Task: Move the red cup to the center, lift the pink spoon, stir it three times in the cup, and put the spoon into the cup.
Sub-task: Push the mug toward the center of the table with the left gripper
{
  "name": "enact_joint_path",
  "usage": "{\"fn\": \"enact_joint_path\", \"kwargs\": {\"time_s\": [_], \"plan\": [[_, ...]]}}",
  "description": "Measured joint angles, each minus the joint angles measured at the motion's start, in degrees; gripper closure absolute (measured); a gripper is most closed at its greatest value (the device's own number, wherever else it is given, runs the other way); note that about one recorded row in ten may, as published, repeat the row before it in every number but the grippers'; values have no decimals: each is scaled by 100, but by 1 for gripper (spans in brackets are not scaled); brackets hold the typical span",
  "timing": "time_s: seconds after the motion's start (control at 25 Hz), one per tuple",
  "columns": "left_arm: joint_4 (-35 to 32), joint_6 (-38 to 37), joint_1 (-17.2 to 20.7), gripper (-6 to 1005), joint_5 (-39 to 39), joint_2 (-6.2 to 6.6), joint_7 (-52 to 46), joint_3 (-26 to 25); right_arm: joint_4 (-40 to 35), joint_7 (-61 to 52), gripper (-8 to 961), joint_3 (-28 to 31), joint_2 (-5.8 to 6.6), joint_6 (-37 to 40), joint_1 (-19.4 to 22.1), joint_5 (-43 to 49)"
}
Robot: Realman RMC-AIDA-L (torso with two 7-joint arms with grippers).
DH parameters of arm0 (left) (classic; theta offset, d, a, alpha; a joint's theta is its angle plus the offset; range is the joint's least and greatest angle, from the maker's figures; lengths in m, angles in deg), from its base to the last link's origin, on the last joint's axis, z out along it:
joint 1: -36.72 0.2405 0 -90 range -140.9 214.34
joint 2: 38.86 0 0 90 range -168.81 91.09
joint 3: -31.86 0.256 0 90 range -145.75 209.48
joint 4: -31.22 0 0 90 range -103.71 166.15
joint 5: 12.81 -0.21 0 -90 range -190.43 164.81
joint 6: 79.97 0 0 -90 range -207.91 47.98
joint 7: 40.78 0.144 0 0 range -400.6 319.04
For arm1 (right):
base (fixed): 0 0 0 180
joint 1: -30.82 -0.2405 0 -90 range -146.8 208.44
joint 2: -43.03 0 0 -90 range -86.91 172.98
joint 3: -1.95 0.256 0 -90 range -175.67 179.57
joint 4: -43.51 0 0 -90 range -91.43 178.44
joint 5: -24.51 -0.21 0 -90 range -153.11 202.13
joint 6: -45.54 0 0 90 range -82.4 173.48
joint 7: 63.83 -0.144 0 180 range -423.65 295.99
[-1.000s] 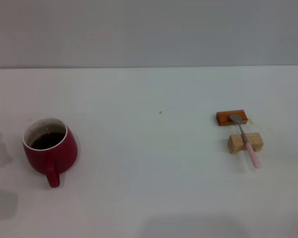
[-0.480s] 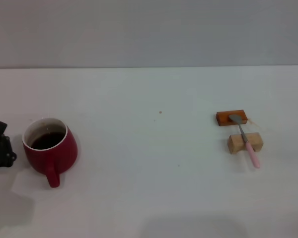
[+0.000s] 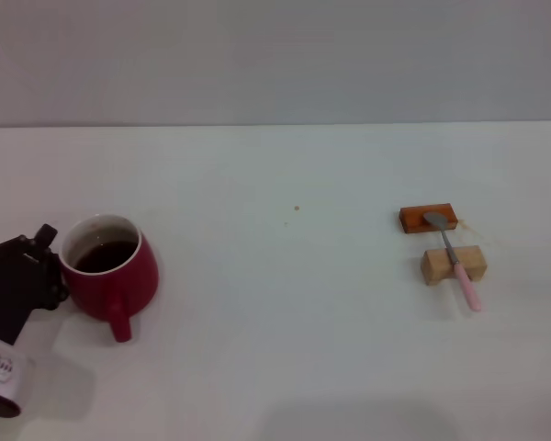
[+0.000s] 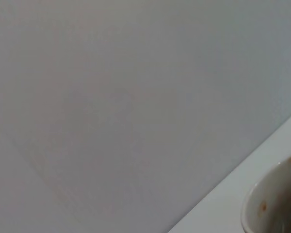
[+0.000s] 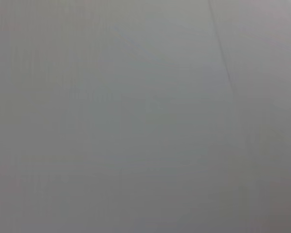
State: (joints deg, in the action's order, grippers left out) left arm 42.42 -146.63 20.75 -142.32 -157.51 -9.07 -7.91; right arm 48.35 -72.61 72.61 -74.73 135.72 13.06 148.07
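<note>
The red cup (image 3: 112, 277), with dark liquid inside and its handle toward me, stands at the table's left in the head view. My left gripper (image 3: 42, 266) is pressed against the cup's left side. The left wrist view shows only a bit of the cup's pale inner rim (image 4: 276, 204) against the wall. The pink spoon (image 3: 455, 262) lies at the right, its grey bowl on an orange-brown flat block (image 3: 413, 219) and its neck across a tan wooden block (image 3: 434, 266). The right arm is out of view.
The white table (image 3: 294, 312) runs back to a grey wall. A small brown speck (image 3: 297, 209) lies near the middle. The right wrist view shows only plain grey surface.
My left gripper has come in from the left edge up to the cup. The cup has shifted a little to the right. The spoon and blocks have not moved.
</note>
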Motion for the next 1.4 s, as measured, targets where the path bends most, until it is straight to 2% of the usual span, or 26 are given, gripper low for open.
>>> {"fn": "enact_joint_path", "kwargs": {"time_s": [0.52,0.8,1.12,1.4], "plan": [[413,97,-30,970,-4,-17,119,455,-1,0,192,0,-12,38,29,21],[428,117,-92,965,-4,-17,123,622,-1,0,192,0,-34,52,47,31],[584,413,-293,958,-5,-36,124,1023,10,0,193,-37,-52,61,53,43],[743,518,-378,952,-4,-44,120,1106,26,0,192,-44,-54,62,51,45]]}}
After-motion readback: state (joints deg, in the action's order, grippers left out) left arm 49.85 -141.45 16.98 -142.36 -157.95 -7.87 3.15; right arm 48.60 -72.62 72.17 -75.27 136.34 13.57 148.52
